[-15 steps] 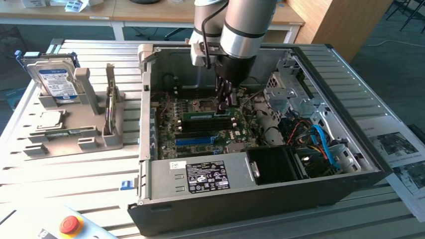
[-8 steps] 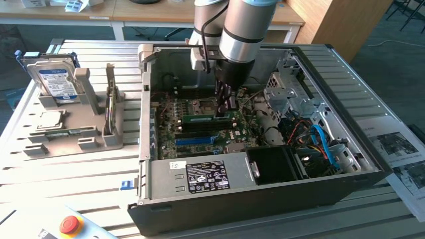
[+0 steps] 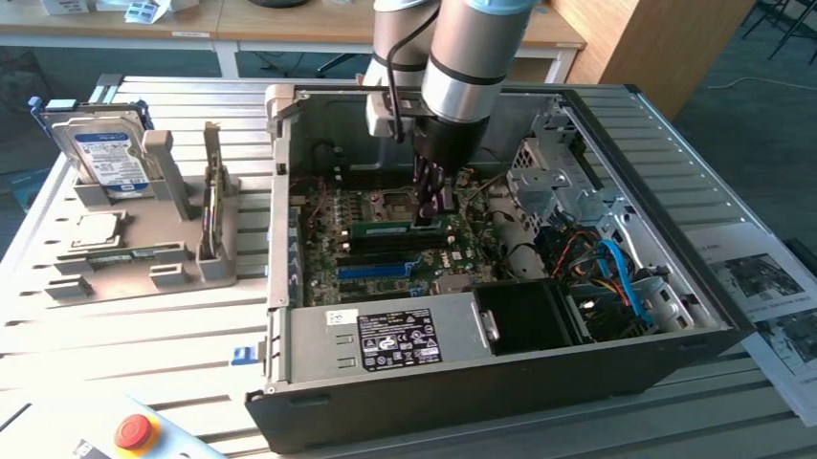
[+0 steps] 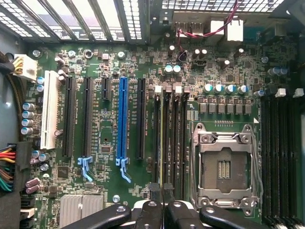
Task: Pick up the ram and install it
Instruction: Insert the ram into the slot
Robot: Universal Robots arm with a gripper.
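Note:
The ram [image 3: 389, 228], a thin green stick, lies in a memory slot on the motherboard inside the open computer case [image 3: 511, 382]. My gripper [image 3: 431, 216] reaches straight down onto the end of the stick nearer the exterior view's right. Its fingers are drawn close together on that end. In the wrist view the ram [image 4: 166, 143] shows edge-on in one of the black slots beside the empty processor socket [image 4: 223, 167]. There the gripper [image 4: 162, 193] straddles the stick's near end. A second, similar ram [image 3: 213, 186] stands on edge in the grey fixture outside the case.
The grey fixture [image 3: 141, 273] on the exterior view's left also holds a hard drive [image 3: 105, 158] and a square silver processor [image 3: 96, 229]. Cables and a drive cage [image 3: 562, 182] crowd the case's right side. A red stop button [image 3: 134, 432] sits at the table's front.

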